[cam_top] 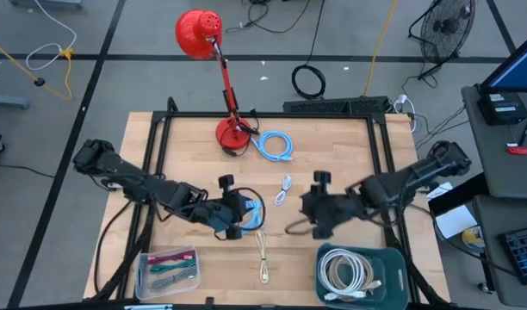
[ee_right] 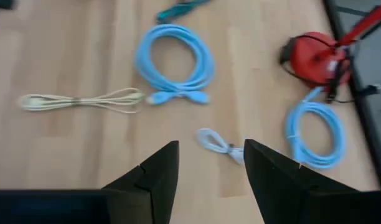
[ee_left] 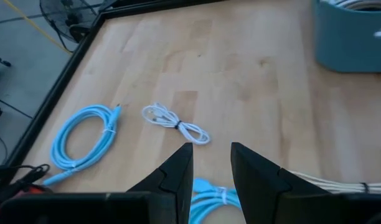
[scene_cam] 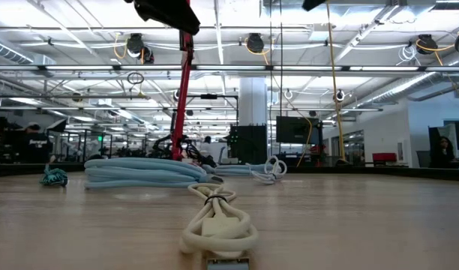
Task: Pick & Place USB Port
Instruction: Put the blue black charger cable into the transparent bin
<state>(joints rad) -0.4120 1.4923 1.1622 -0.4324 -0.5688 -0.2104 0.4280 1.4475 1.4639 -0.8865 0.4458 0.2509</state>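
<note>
So the small white USB cable (ee_right: 220, 144) lies on the wood just ahead of the right gripper (ee_right: 206, 171), whose jaws are spread with nothing between them. It's a thin bundled loop. Left gripper (ee_left: 211, 167) is parted too, a light blue cable (ee_left: 209, 193) under it. The teal bin (cam_top: 393, 258) holds coiled white cables (cam_top: 348, 274).

pale matt wood table (cam_top: 332, 146), seemingly.
</note>
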